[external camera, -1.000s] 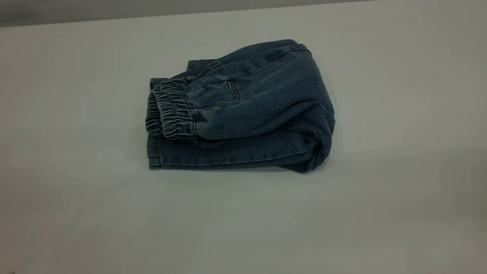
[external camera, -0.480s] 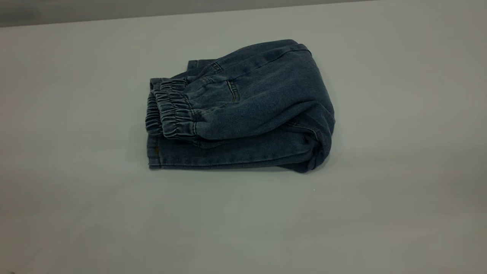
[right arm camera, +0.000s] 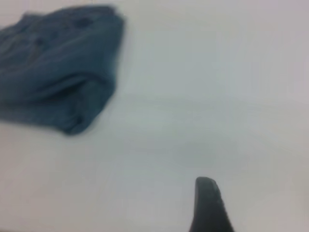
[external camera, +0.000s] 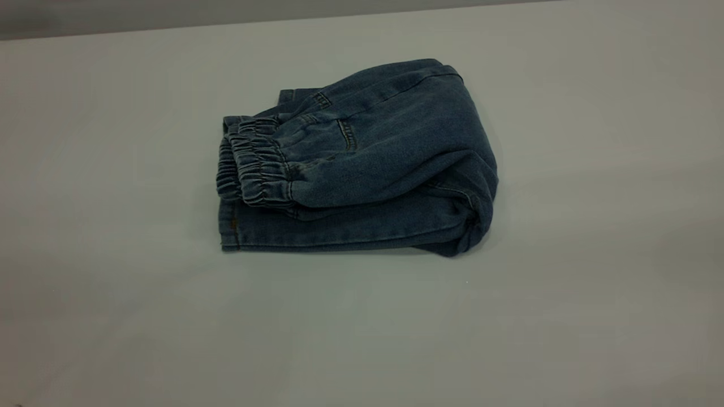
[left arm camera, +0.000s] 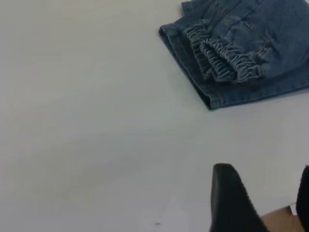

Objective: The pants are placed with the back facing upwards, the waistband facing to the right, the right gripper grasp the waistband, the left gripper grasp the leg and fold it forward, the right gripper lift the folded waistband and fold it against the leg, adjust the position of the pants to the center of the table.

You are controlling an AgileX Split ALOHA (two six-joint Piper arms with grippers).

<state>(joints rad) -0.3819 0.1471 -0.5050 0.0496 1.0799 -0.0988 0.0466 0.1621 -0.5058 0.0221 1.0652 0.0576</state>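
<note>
The table (external camera: 113,316) is a large, plain, pale grey surface. The pants (external camera: 384,164), faded blue denim with tan stitching, lie folded into a compact bundle near the table's middle, slightly toward the far side in the exterior view. The upper layer is doubled over a flat lower layer, with the rounded fold on the right. The waistband (external camera: 254,169), gathered and ruffled, rests on top at the bundle's left end, just inside the stitched hem edge beneath it. The left gripper (left arm camera: 263,203) hangs over bare table well apart from the pants, fingers spread with nothing between them. Of the right gripper, one dark finger (right arm camera: 208,205) shows; its spread cannot be judged.
</note>
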